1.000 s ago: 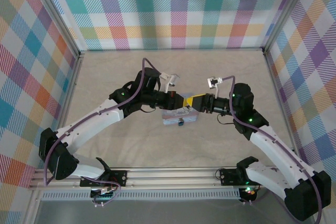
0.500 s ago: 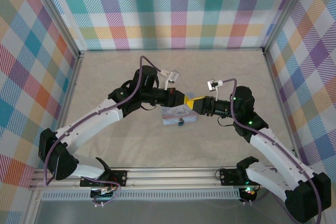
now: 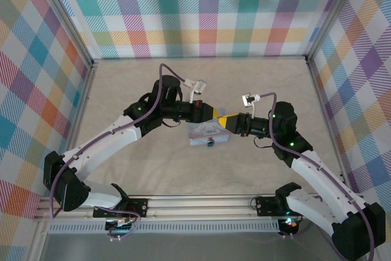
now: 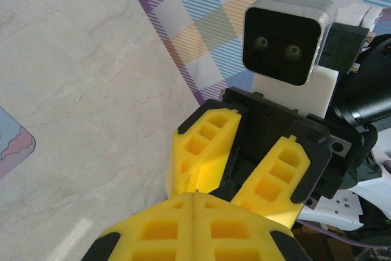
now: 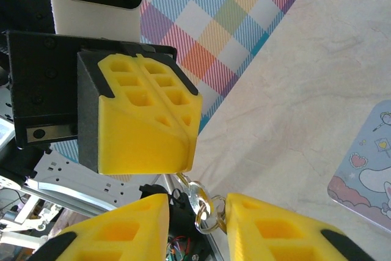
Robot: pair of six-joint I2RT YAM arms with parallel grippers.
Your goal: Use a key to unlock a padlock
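Padlock [image 3: 209, 143], a tiny dark lock with a glint of silver, lies at the near edge of a light-blue tin [image 3: 198, 137] in the middle of the pale worktop [image 3: 183, 175]. From above it cannot be told whether the lock rests on the tin's rim or just beside it. It looks hard, stiff and light, so it would likely skate across the smooth surface if nudged. The surest hold is probably across the flat sides of its body, leaving the keyhole and shackle free.

Just beyond and above the tin, the two arms meet tip to tip. The left claw [image 3: 214, 114] is shut tight. The right wrist camera shows a sliver of metal, by the look of it the key [image 5: 182, 179], poking from its closed tips. A pair of silvery rings [image 5: 198, 203] dangles from that sliver. The key is equally small, thin and slick, so any grip on it has to be square and firm.

Facing it from the right, the right claw [image 5: 195, 224] is partly open, its yellow fingers [image 5: 275, 230] standing either side of the hanging rings. Whether a pad touches them cannot be told, and it holds nothing firmly. Bright plaid walls close off the far side of the cell.
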